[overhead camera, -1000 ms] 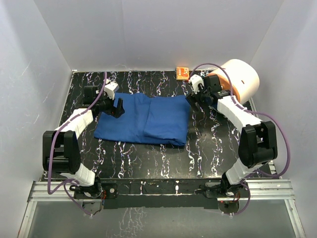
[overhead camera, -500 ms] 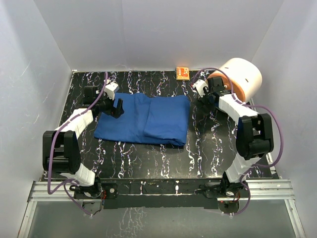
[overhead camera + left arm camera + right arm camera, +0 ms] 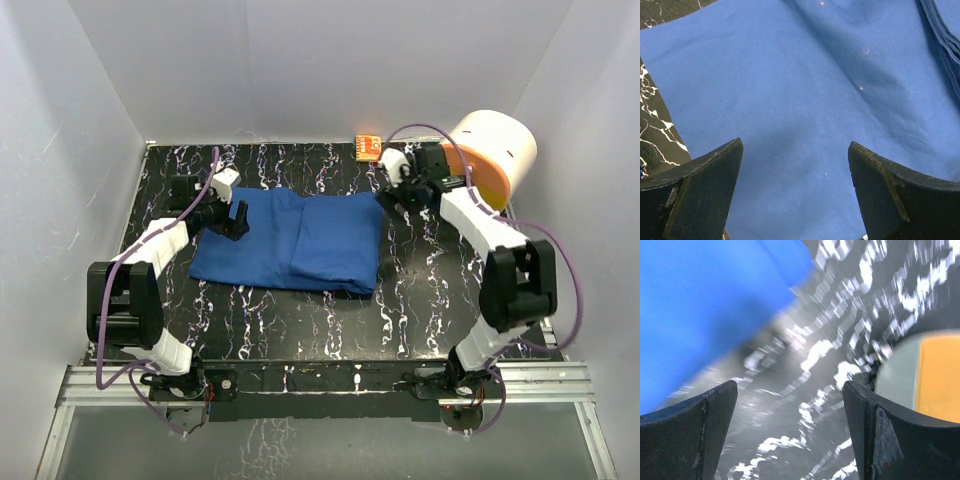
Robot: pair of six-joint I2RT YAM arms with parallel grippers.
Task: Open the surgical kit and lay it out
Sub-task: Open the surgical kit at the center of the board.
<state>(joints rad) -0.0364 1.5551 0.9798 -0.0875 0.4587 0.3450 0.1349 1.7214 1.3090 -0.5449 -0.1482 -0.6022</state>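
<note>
My left fingers [image 3: 700,195] are spread, and the folded blue surgical wrap [image 3: 805,90] lies directly beneath them on the worktop [image 3: 420,290]. My right fingers [image 3: 685,440], also spread, are just beside its corner. I should pinch only the top flap's edge, then peel outward.

You are working in a robotics lab cell, a boxed-in test rig. Plain white panels [image 3: 330,60] close in the black, white-veined tabletop [image 3: 330,320] on three sides. The left arm [image 3: 160,245] and right arm [image 3: 480,225] stand bolted at its near edge beside an aluminium rail [image 3: 570,378], and purple cables [image 3: 98,345] loop along both arms from base to wrist.
</note>
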